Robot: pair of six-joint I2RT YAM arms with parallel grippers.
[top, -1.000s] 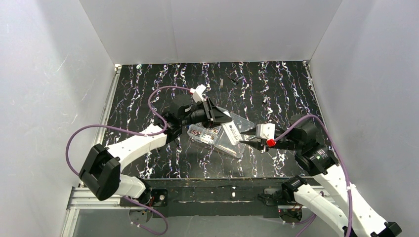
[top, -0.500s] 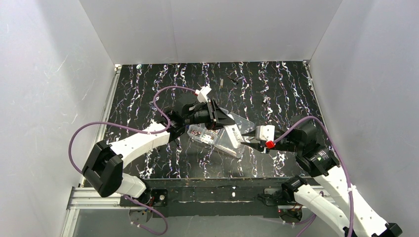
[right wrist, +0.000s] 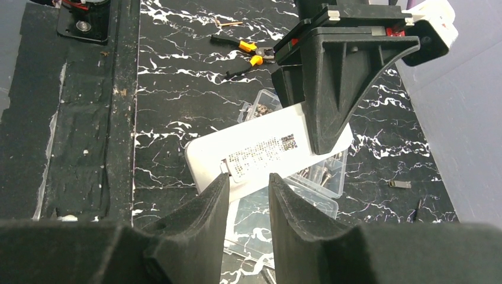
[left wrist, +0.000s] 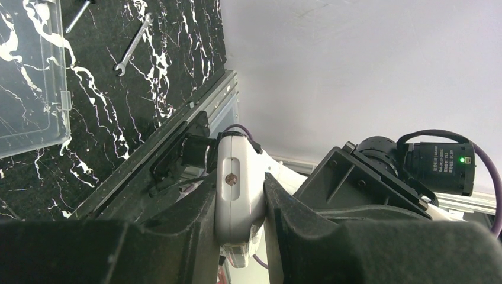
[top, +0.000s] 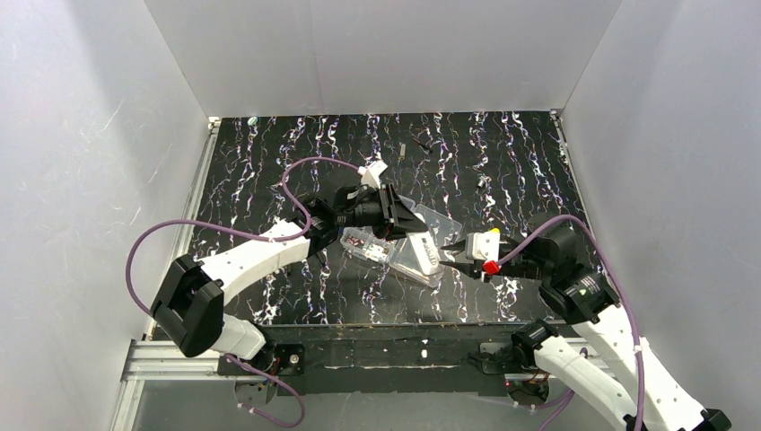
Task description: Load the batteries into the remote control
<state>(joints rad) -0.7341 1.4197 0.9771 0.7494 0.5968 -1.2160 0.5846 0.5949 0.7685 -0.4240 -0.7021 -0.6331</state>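
Over the middle of the black marbled table (top: 502,162), my left gripper (top: 413,222) is clamped shut on the remote control (right wrist: 260,155) and holds it above the clear organiser box (top: 366,242). On the right wrist camera the remote is a slim, flat white bar with rounded corners. Its broad face points toward that camera and carries a printed label with lines of small text and a little square code. The left fingers (right wrist: 331,100) pinch it at the end farther from me, and the bar slants down to the left in that view.

The left wrist camera sees the remote edge-on between the two black fingers. That narrow side is smooth white plastic with an oval recess and a small screw inside it.

My right gripper (right wrist: 248,177) sits at the remote's near long edge with its fingers a modest gap apart. I see nothing pinched between them, and I cannot tell whether the tips touch the plastic.

Under the remote, the box compartments hold small metal parts. Orange-handled pliers (right wrist: 251,54) lie on the table well beyond the box, and a small wrench (left wrist: 133,44) lies apart from the box.
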